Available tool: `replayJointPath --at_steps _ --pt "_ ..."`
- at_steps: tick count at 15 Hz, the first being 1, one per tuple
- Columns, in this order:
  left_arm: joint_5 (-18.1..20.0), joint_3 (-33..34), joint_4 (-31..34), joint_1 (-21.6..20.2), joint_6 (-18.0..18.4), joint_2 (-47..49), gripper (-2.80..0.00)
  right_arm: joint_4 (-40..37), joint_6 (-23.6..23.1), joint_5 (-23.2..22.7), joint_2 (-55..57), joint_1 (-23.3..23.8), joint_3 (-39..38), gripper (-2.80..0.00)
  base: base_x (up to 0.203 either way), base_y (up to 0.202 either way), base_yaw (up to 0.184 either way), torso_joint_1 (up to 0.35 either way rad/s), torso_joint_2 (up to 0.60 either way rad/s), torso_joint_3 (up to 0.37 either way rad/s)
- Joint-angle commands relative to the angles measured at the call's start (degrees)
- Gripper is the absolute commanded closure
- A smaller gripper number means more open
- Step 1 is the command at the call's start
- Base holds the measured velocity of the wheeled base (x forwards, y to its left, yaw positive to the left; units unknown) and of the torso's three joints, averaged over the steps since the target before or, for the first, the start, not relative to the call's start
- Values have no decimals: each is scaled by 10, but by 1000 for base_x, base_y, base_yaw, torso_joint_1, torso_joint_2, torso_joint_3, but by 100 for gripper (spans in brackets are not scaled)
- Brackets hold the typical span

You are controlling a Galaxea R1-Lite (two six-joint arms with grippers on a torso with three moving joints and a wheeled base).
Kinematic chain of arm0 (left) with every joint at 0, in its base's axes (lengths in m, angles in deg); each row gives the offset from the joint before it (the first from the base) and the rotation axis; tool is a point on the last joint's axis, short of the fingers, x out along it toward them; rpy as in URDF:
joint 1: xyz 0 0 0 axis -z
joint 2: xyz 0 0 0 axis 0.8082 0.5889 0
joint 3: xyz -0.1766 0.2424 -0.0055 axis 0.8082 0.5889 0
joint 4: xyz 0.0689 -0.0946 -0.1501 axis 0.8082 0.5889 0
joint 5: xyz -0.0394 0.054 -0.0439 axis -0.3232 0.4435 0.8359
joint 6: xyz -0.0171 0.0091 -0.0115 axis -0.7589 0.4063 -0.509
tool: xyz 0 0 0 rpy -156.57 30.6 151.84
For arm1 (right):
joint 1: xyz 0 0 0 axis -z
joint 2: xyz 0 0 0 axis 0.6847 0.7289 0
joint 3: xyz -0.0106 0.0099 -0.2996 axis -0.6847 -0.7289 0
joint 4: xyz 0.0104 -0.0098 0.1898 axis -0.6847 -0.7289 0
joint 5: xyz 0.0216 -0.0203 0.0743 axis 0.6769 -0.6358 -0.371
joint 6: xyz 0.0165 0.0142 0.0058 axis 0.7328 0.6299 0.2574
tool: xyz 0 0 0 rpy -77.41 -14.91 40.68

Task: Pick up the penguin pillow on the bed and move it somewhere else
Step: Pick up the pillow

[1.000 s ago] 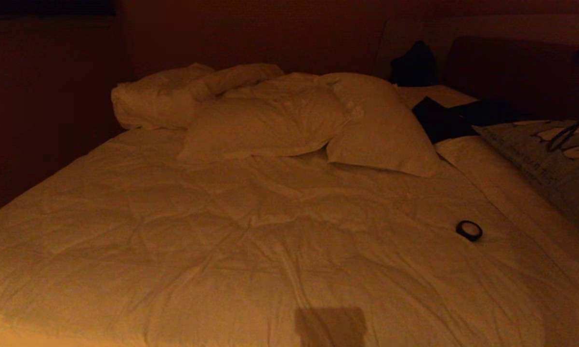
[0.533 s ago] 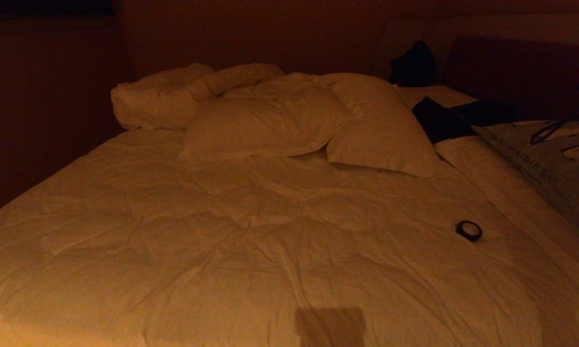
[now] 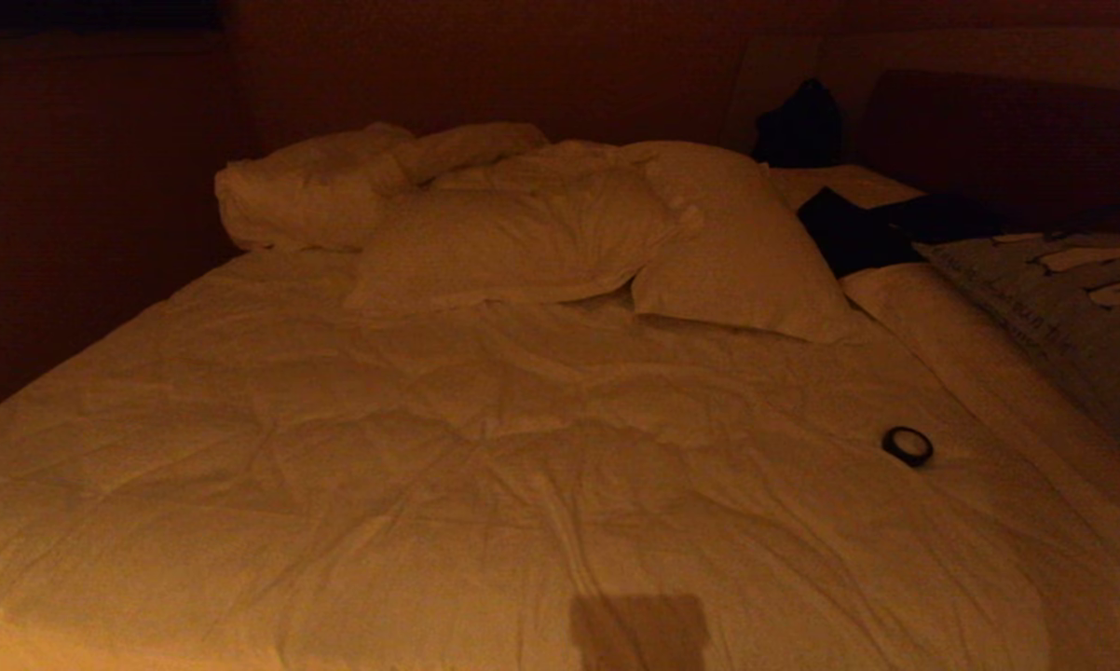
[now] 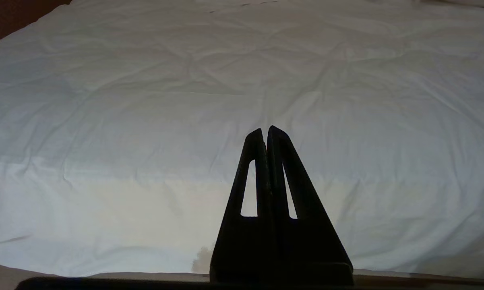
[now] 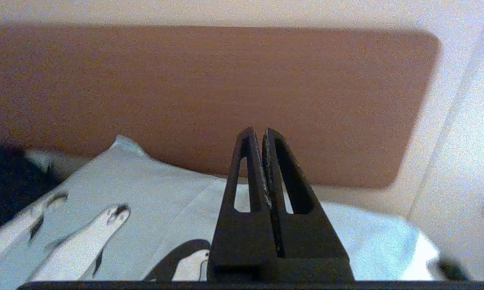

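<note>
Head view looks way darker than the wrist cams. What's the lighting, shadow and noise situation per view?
Head view: dim amber light, the bed readable, headboard nearly black, a square shadow on the duvet at the near edge. Left wrist view: bright, even, left gripper a black silhouette. Right wrist view: grainy, right gripper dark, penguin pillow readable.

**Dim bed, penguin pillow at right edge**

I see the bed (image 3: 485, 447) under its wrinkled duvet, plain white pillows (image 3: 523, 238) heaped at the head. The penguin pillow (image 3: 1077, 317) lies at the far right, partly cut off. A small dark ring (image 3: 907, 445) sits on the duvet; dark cloth (image 3: 863, 233) lies beside the pillows.
</note>
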Motion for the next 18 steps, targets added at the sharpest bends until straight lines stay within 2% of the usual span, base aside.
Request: replayJointPath --at_steps 1,4,11,14,15,16,18 --pt "0 2 0 -1 0 0 0 3 70 68 -12 -3 -1 0 0 0 0 0 0 0" --pt "0 2 0 0 0 0 0 3 79 80 -28 -27 -3 0 0 0 0 0 0 0" --pt "0 2 0 -1 0 0 0 -9 73 66 -49 -167 -9 0 0 0 0 0 0 0" --pt "0 2 0 -1 0 0 0 -38 67 -19 -79 -225 -9 0 0 0 0 0 0 0" --pt "0 2 0 0 0 0 0 -57 66 -65 -90 -237 -9 0 0 0 0 0 0 0" --pt "0 2 0 0 0 0 0 -93 66 -133 -111 -247 -9 0 0 0 0 0 0 0" --pt "0 2 0 0 0 0 0 -213 66 -245 -160 -271 -8 0 0 0 0 0 0 0"
